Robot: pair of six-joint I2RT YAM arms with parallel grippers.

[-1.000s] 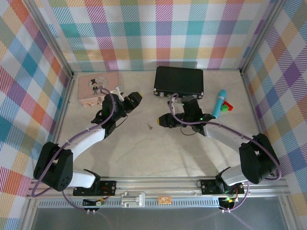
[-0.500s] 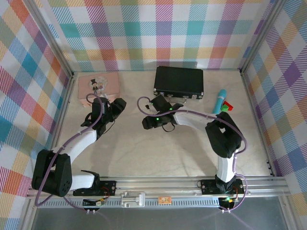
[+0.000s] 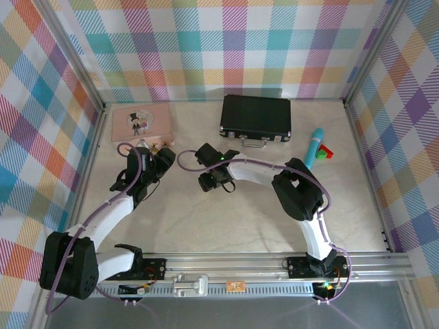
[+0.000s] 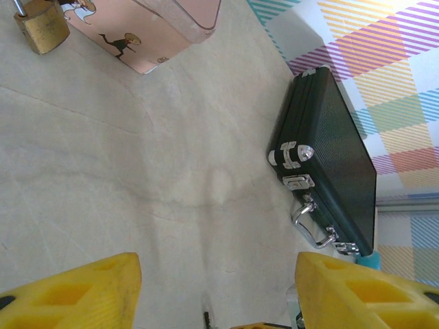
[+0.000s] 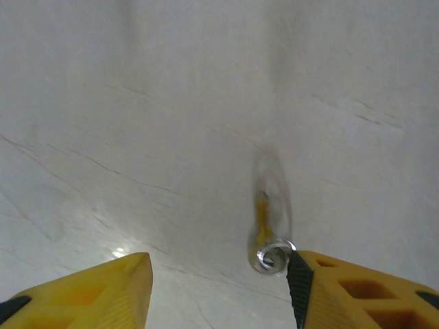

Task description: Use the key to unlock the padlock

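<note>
The task is only just getting started, judging by how things are lying. The padlock [image 4: 41, 27] is sitting on the table [image 4: 137, 171] right beside the pink tin [image 4: 158, 27], with no key in it (its shackle is running off the top of the left wrist view, so I cannot tell how it is seated). The left gripper [image 4: 218, 267] is hovering over bare table between the tin and the black case [image 4: 329, 157], its jaws standing wide with nothing between them. The key [image 5: 267, 233] is lying flat on the table, apart from the padlock and blurred in the right wrist view. The right gripper [image 5: 219, 264] is hanging low over it with jaws spread. The key's ring end is lying just beside the inner edge of one finger, but nothing is clamping it. Everything that matters is waiting to be done: picking up the key, steadying the padlock, seating the key and turning it.
</note>
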